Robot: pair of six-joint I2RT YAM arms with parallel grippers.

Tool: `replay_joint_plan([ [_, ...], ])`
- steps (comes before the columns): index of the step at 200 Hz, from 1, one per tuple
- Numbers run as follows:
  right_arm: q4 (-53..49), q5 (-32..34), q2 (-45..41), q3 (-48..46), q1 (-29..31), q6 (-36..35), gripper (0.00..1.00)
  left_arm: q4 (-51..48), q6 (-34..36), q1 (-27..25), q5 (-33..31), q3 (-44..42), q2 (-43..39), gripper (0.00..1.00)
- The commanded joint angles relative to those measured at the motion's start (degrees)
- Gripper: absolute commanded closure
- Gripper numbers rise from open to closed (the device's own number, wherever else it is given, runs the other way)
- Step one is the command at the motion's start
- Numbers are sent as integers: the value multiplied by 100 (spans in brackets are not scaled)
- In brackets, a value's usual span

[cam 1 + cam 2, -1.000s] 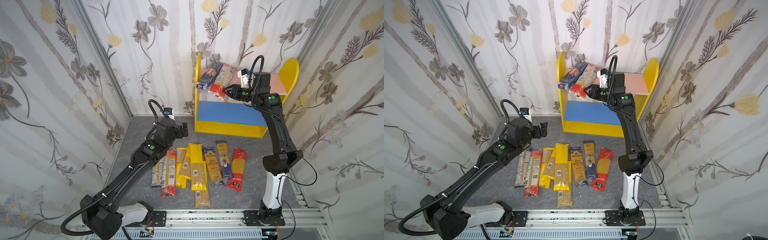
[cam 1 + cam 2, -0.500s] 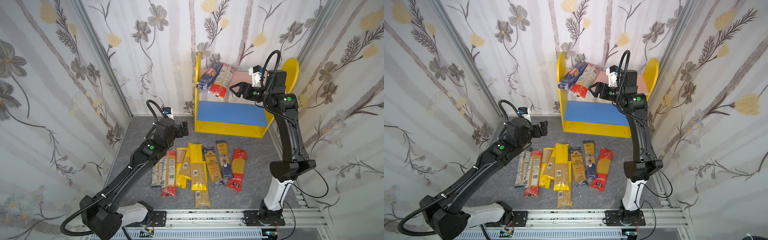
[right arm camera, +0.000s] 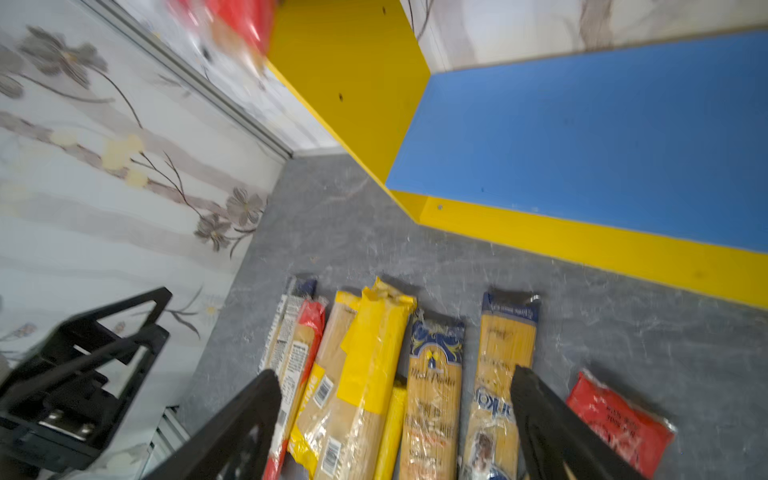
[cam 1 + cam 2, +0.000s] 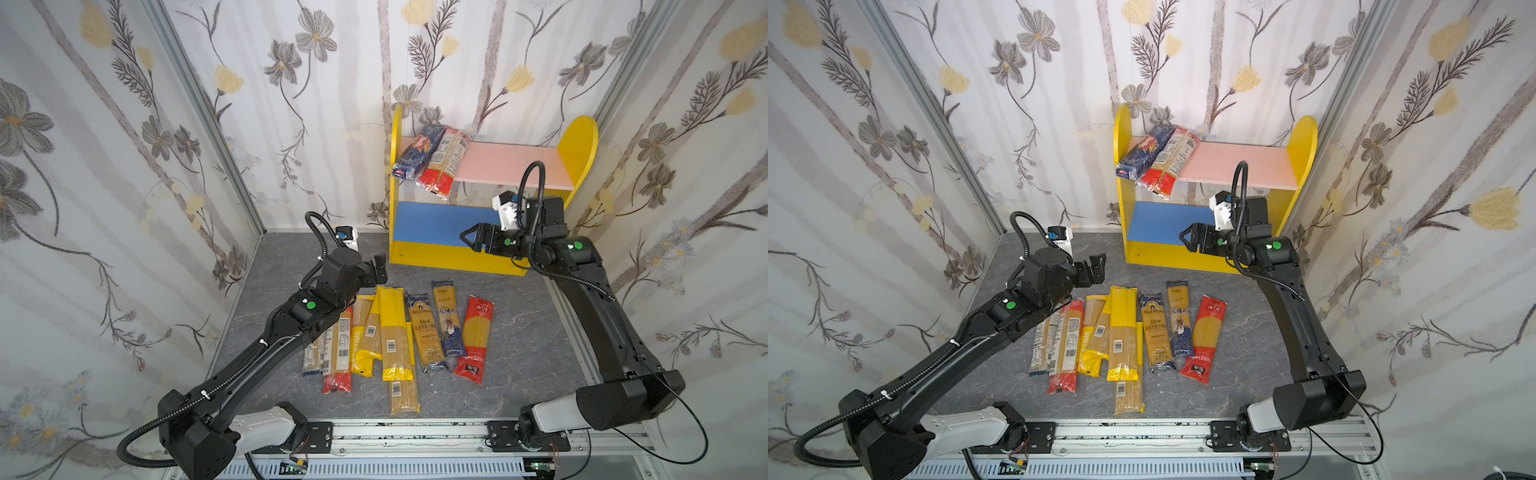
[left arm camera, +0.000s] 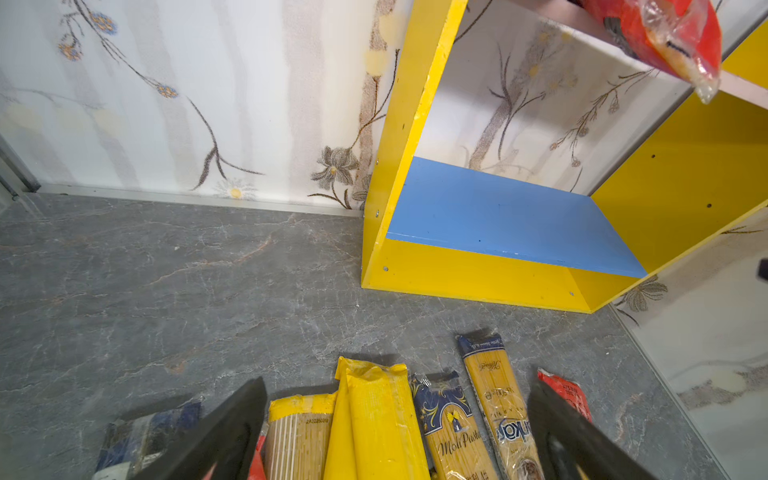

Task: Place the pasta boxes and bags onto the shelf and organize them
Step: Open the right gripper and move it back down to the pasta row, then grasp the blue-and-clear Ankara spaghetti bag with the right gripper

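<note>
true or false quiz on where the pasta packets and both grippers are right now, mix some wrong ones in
1. A dark blue packet and a red-ended packet lie on the pink upper board. True.
2. The blue lower board holds one packet. False: it is bare.
3. The right gripper is shut on a packet. False: it is open and holds nothing.
4. The left gripper is open and holds nothing. True.
5. A row of packets lies on the grey tabletop. True.
</note>
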Motion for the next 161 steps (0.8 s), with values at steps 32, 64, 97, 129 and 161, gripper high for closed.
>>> replay_joint_plan([
  [32, 288, 713, -604, -1907, 386, 48, 14, 123, -495, -427, -346, -383, -57, 0],
  [64, 583, 745, -680, -2779, 483, 197, 15, 130, -1048, -762, -423, -768, 39, 0],
  [97, 920, 594, -464, -3459, 602, 260, 24, 119, -1389, -1203, -486, -986, 212, 0],
  [129, 1204, 562, -177, -3825, 645, 179, 24, 119, -1601, -1341, -566, -1170, 27, 0],
  [161, 1465, 580, 277, -3969, 694, 151, 24, 104, -1758, -1369, -601, -1413, -330, 0],
])
